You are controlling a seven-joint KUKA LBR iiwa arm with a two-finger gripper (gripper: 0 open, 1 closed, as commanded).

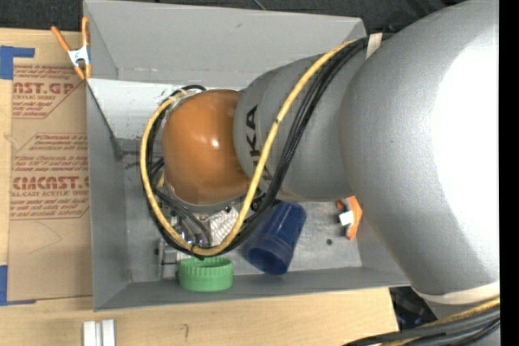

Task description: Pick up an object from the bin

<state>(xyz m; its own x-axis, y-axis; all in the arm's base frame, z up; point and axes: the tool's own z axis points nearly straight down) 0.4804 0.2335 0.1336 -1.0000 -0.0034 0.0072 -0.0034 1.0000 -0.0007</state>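
Observation:
My gripper (197,229) reaches down into the front left part of the bin, mostly hidden under the arm's orange dome. Just in front of it, against the bin's front wall, lies a green round ribbed lid (204,274). To the gripper's right a dark blue plastic cup (276,237) lies on its side, its upper end tucked under the arm. Whatever sits directly beneath the gripper is hidden.
A small orange and white piece (349,218) lies on the bin floor at the right, next to the arm. The arm and its looped cables cover the middle of the bin. The sloped bin walls stand close on the left and front.

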